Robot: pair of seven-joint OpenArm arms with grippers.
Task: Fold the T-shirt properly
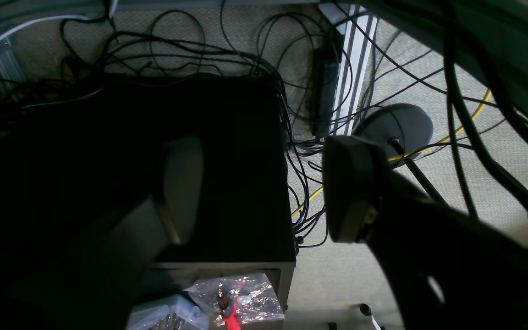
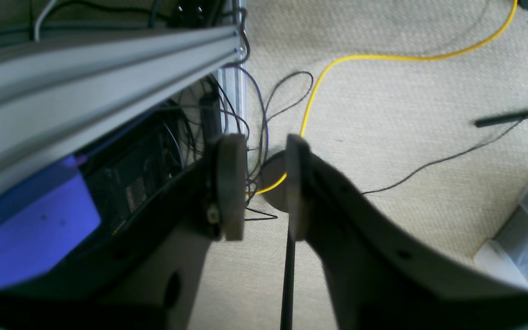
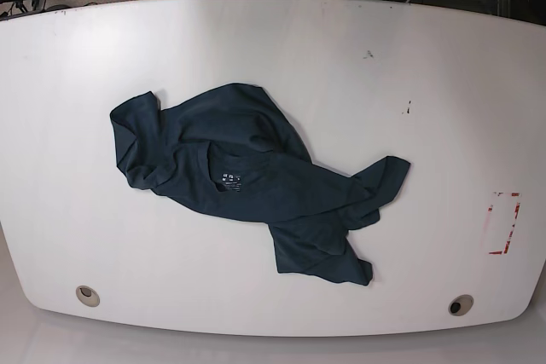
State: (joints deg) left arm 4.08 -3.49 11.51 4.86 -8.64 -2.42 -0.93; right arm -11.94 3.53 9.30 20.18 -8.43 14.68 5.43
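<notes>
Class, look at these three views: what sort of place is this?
Probably a robotics lab or workshop: a white table holding only a crumpled T-shirt, tangled cables on carpet, and an aluminium frame rail.

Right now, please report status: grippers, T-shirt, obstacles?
Left gripper open, empty. Right gripper slightly open, empty. T-shirt crumpled on table, unfolded. Nothing blocking it.

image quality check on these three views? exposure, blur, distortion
Left wrist: badly underexposed on its left half, the black box nearly featureless, left pincer soft. Right wrist: even light, right pincer blurred, floor sharper. Base: sharp and bright, the T-shirt well defined, the table edge bowed by the lens.
</notes>
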